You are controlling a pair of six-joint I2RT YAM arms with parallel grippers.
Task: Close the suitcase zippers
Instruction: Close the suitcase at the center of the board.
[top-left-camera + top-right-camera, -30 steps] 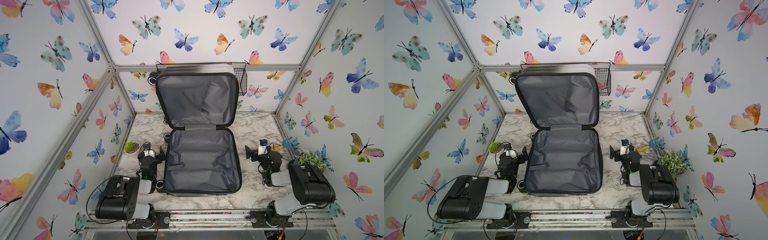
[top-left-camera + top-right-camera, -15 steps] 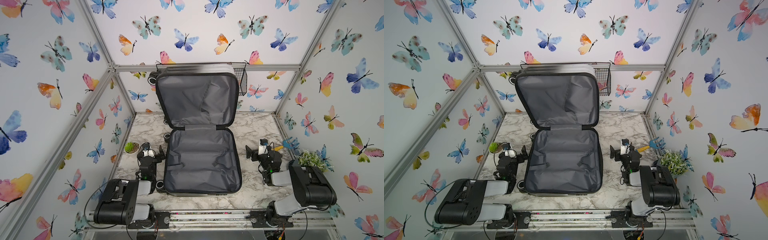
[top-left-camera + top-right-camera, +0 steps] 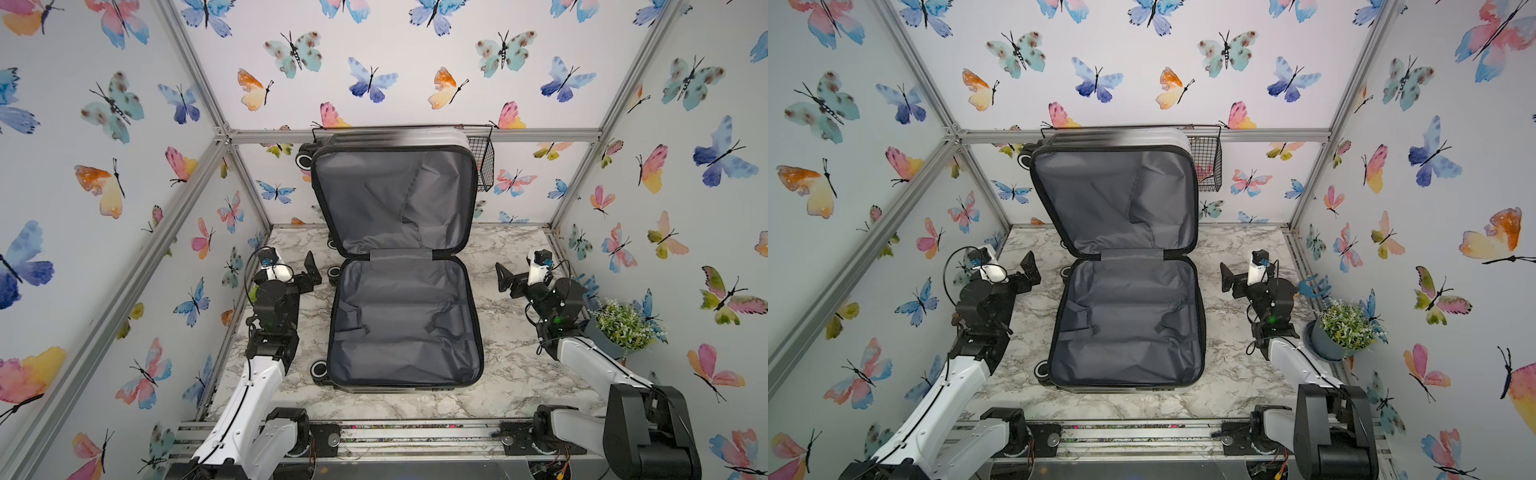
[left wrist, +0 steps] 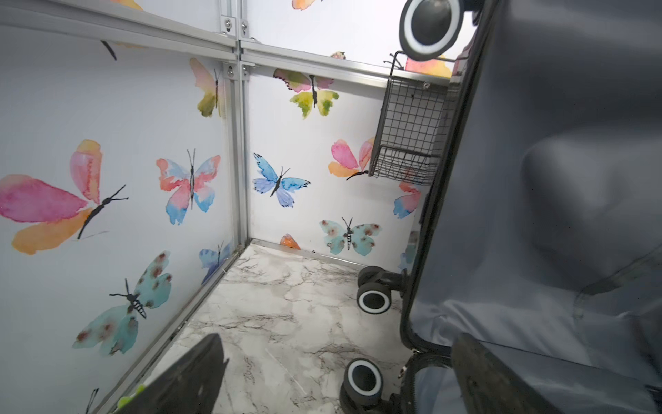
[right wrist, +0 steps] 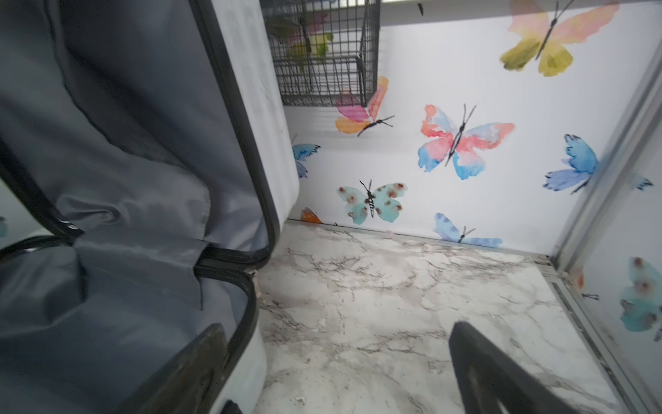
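Suitcase (image 3: 405, 328) lies wide open in the middle of the marble tabletop (image 3: 511, 374), lower half flat, lid raised toward the back wall, grey lining showing. Zippers (image 5: 254, 157) run unjoined as a black track round both rims. At the suitcase's left the left hand (image 3: 309, 270) hovers near the wheels (image 3: 320, 369), jaws spread, holding nothing. At its right the right hand (image 3: 505, 278) is likewise spread and empty, clear of the shell. A wire basket (image 3: 484, 166) hangs behind the lid. A potted plant (image 3: 623, 326) stands well off the suitcase's right side.
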